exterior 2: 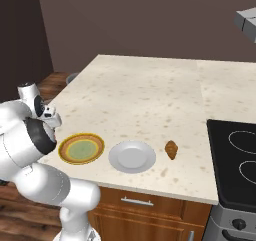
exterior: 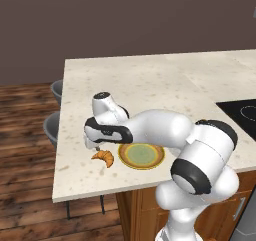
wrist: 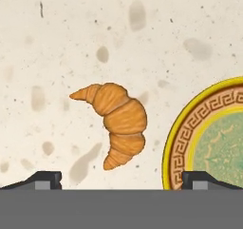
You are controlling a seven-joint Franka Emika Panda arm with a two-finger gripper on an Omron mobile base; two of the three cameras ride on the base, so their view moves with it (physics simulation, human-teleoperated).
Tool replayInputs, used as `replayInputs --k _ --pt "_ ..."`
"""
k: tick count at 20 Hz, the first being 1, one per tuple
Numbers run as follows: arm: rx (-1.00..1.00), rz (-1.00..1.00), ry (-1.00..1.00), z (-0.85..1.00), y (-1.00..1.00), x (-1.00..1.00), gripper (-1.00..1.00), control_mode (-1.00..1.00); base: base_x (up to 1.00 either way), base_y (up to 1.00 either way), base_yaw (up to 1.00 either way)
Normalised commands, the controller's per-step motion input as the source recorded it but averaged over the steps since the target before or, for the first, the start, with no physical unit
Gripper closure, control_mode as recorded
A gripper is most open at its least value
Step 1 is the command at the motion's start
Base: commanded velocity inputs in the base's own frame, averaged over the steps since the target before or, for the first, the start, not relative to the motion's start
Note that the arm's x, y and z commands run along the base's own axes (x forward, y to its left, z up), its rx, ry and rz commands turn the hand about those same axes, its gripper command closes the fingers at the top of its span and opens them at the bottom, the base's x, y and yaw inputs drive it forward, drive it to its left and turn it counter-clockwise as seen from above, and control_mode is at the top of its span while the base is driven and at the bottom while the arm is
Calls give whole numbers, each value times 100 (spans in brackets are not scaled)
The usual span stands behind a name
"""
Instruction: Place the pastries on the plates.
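A golden-brown croissant [wrist: 118, 123] lies on the speckled counter, just left of the plate with the yellow rim and green centre [wrist: 213, 138]. My gripper [wrist: 122, 179] hovers over the croissant, open, with nothing between its fingers. From the left base view the gripper [exterior: 96, 147] points down at the croissant [exterior: 103, 158], beside the coloured plate [exterior: 141, 155]. In the right base view the coloured plate [exterior 2: 81, 148] and a plain pale grey plate [exterior 2: 132, 156] sit side by side near the front edge. A second small brown pastry [exterior 2: 171, 149] lies right of the grey plate.
A black cooktop [exterior 2: 235, 160] takes up the counter's right end. Two grey stools [exterior: 52, 127] stand off the counter's left edge. The counter's front edge runs close below the plates. Behind them the speckled counter top [exterior 2: 145, 95] stretches back to the dark wall.
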Motion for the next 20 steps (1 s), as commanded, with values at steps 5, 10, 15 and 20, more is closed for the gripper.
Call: replayInputs --k 5,10,15,20 --pt "-1 0 0 -26 0 1 -100 -100 0 0 0" --pt "-2 0 0 -27 0 14 -100 -100 0 0 0" --pt "-1 0 0 -30 0 13 -100 -100 0 0 0" --pt "0 0 0 -26 4 6 -100 -100 0 0 0"
